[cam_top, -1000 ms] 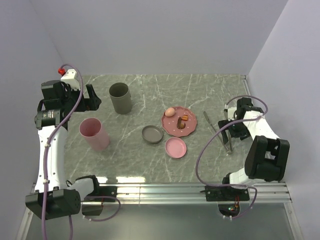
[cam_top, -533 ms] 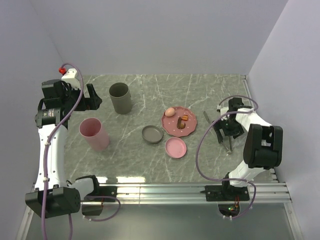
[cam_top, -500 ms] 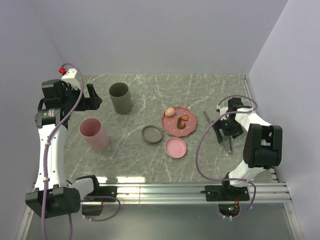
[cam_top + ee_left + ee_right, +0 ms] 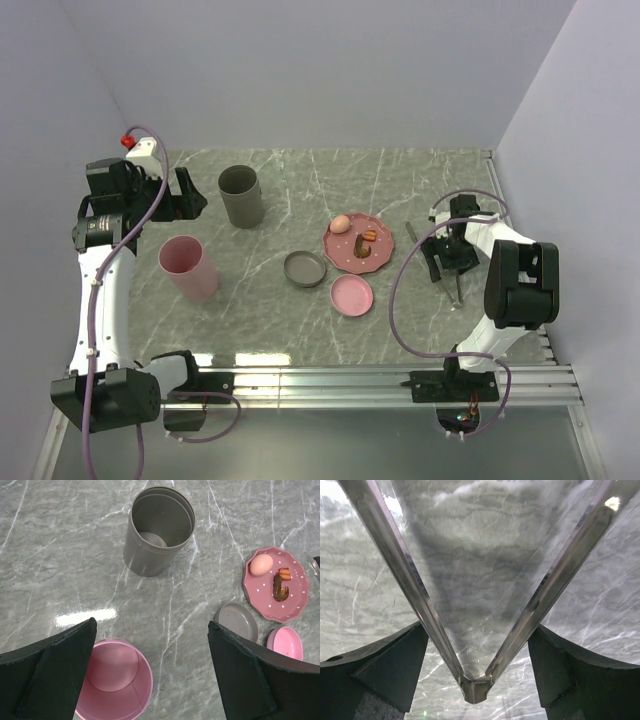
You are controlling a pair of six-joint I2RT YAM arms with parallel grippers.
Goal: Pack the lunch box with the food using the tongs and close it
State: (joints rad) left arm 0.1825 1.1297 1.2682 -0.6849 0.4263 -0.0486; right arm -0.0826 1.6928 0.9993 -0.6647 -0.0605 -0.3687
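The slim metal tongs (image 4: 458,288) lie on the marble at the right, their V-joint (image 4: 476,687) near my wrist. My right gripper (image 4: 447,255) (image 4: 479,630) straddles them, and each black finger (image 4: 395,655) presses the outside of a spread tong arm. The food sits on a pink dotted plate (image 4: 350,260) (image 4: 265,602): a peach egg (image 4: 341,223) (image 4: 261,564) and small orange-brown sausage bits (image 4: 370,236) (image 4: 284,573). A grey tub (image 4: 241,196) (image 4: 157,530) and a pink tub (image 4: 188,267) (image 4: 112,685) stand open; I cannot tell which is the lunch box. My left gripper (image 4: 185,195) (image 4: 151,624) hangs open above them.
A grey lid (image 4: 305,268) (image 4: 236,622) and a pink lid (image 4: 352,294) (image 4: 285,643) lie flat in front of the plate. Lilac walls close in the table at the back and both sides. A metal rail runs along the near edge.
My right gripper has swung left and down over the tongs, and its jaws have narrowed onto the tong arms. The left arm has barely shifted.
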